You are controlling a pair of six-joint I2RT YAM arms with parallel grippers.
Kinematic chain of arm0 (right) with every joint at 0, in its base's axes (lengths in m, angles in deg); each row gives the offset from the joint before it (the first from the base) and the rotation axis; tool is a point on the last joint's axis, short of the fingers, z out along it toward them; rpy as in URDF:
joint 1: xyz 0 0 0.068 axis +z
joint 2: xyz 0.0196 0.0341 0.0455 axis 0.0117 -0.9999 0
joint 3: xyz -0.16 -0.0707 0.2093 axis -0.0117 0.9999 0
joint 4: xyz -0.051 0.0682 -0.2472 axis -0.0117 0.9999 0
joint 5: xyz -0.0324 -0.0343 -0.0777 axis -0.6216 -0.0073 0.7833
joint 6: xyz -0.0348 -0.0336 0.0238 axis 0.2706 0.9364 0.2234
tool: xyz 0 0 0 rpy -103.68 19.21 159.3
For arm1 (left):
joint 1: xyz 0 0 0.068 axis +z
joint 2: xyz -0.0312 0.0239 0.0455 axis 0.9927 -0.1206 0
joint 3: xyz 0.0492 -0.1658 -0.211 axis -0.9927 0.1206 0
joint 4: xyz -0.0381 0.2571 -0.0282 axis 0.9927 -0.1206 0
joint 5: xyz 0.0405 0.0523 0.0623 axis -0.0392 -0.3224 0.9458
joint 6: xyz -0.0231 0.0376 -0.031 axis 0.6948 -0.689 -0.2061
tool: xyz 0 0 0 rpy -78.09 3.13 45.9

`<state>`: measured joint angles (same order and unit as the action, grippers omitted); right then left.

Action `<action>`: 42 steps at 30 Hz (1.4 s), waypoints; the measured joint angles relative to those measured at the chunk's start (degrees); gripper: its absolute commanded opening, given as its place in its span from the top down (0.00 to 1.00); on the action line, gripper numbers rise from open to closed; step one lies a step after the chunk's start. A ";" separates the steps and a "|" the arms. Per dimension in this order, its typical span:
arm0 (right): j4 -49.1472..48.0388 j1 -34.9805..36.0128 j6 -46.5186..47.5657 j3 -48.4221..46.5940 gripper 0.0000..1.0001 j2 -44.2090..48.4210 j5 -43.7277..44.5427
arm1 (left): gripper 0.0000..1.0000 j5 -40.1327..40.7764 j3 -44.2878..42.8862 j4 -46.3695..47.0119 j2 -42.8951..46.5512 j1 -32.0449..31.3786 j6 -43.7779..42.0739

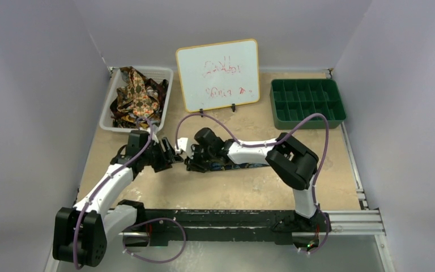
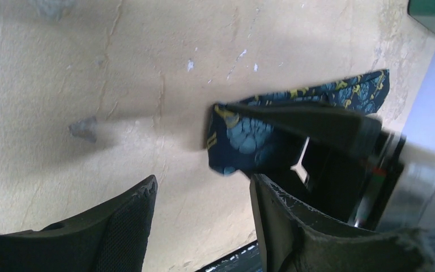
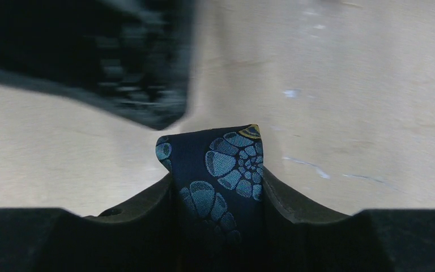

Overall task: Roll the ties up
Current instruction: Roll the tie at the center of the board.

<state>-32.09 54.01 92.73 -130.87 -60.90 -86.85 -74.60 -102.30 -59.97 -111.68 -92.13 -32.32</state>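
the right gripper point(image 3: 216, 180) is clenched on the end of the navy tie point(image 3: 226, 164), which pokes out just past its fingertips. the tie's length trails back under that arm along the table point(image 2: 90, 68). the left gripper point(image 2: 203, 190), parted and empty, faces that end from just opposite, so rolling likely begins there.

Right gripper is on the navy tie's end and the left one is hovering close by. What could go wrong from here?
1. The right gripper pinches the navy tie close to its end, so the fabric may slip out once rolling starts.
2. The left gripper stands open right beside it, so the two could knock together.
3. The rest of the tie lies loose under the right arm and might bunch up.
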 measured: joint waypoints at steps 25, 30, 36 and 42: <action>-7.41 1.42 -20.06 19.87 0.01 34.51 9.55 | 0.41 0.22 4.07 2.10 2.93 0.07 3.89; -10.23 -8.15 -45.94 26.16 0.01 41.40 12.85 | 0.41 -0.46 5.44 3.72 3.45 0.07 3.91; -14.08 -10.93 -65.81 37.27 0.01 43.10 9.11 | 0.40 -1.38 7.52 4.55 5.44 0.07 4.35; -17.86 -9.84 -76.67 42.58 0.23 41.09 6.32 | 0.40 -2.08 9.60 5.64 7.19 0.07 4.81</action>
<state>-49.95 44.17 16.06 -88.29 -19.81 -80.53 -76.68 -92.71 -54.33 -104.49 -92.06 -27.51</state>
